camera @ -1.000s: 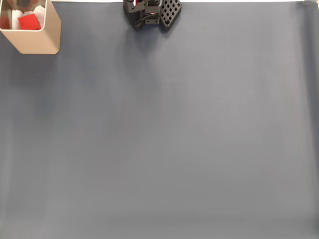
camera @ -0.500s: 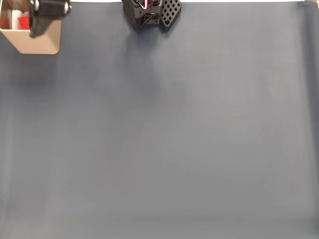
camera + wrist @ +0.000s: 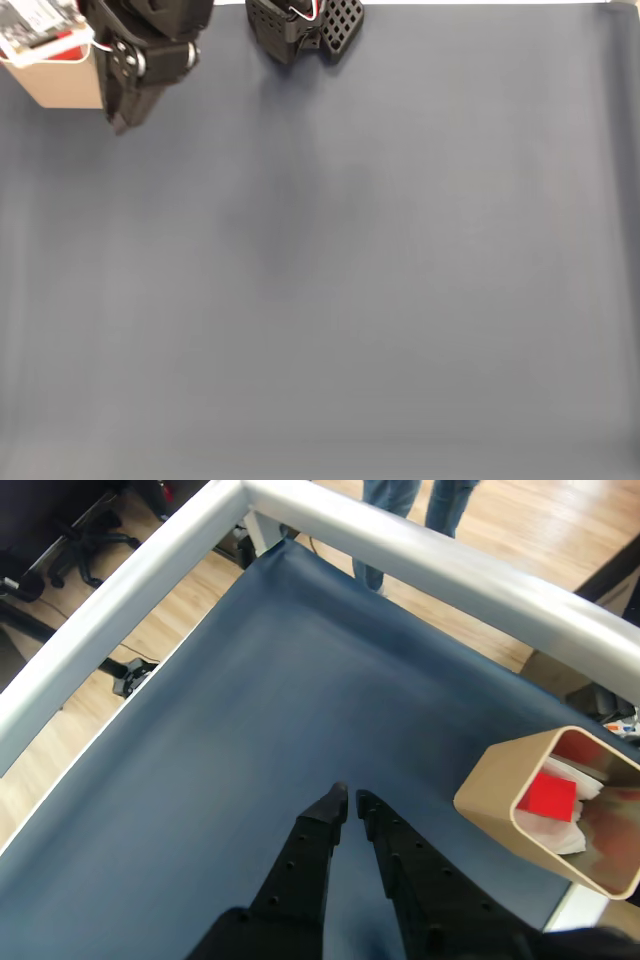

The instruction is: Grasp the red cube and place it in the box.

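— What is seen nearest the lens in the wrist view?

— The gripper (image 3: 351, 802) is seen rising from the bottom edge, its two black perforated fingers (image 3: 305, 865) drawn nearly together, with only a thin slit left at the tips. Nothing is held between them. They are poised above the dark blue mat (image 3: 230, 730), and whether the mat is touched cannot be told.

— And just beyond the fingers?

— To the right, the box (image 3: 495, 790) is found: a beige container with rounded corners, seen at a tilt so that its open mouth is shown. The red cube (image 3: 548, 796) is lodged inside it, resting on white stuffing (image 3: 562, 830). The box is well clear of the fingertips.

— What is shown farther off?

— The mat is bordered by a pale metal frame (image 3: 430, 555) along the far side and the left. Past the frame a wooden floor (image 3: 520, 520) is visible, and the legs of a person (image 3: 385, 495) in jeans are seen standing at the top of the picture.

— How is the same scene given in the fixed view?

— The arm (image 3: 150, 55) is seen as a dark mass at the upper left, laid across the right side of the box (image 3: 55, 85), whose beige wall is partly covered. A strip of red is glimpsed at the box's rim, but it cannot be told from here whether that is the cube. The arm's black base (image 3: 300, 25) is set at the top edge, and the rest of the mat (image 3: 350, 280) stretches away from it.
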Controlling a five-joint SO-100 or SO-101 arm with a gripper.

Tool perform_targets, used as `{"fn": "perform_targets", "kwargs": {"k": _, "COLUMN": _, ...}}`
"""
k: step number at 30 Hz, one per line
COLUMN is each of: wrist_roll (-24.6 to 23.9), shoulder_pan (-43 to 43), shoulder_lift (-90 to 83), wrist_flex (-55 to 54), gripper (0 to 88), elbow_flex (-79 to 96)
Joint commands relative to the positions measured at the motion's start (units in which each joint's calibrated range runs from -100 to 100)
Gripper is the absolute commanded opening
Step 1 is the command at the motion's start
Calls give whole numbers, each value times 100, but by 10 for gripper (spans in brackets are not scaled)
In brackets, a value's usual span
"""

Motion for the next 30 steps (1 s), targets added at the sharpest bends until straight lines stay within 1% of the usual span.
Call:
{"fn": "perform_targets", "kwargs": {"k": 1, "wrist_roll": 49, "shoulder_pan": -334, "shoulder_lift": -203, "wrist_flex": -137, "gripper": 7, "elbow_flex": 16}}
{"fn": "perform_targets", "kwargs": {"k": 9, "wrist_roll": 166, "shoulder_pan": -1108, "shoulder_lift": -576, "wrist_flex": -408, "gripper": 0, "elbow_flex": 655}}
{"fn": "perform_targets", "kwargs": {"k": 14, "wrist_roll": 259, "shoulder_pan": -1726, "shoulder_lift": -1104, "wrist_flex": -744, "gripper": 0, "elbow_flex": 1412}}
{"fn": "perform_targets", "kwargs": {"k": 23, "wrist_roll": 274, "shoulder_pan": -2863, "shoulder_lift": -2049, "wrist_flex": -1039, "gripper": 0, "elbow_flex": 2689}}
{"fn": "perform_targets", "kwargs": {"k": 30, "wrist_roll": 337, "shoulder_pan": -3410, "shoulder_lift": -2837, "wrist_flex": -1326, "gripper": 0, "elbow_flex": 3866}}
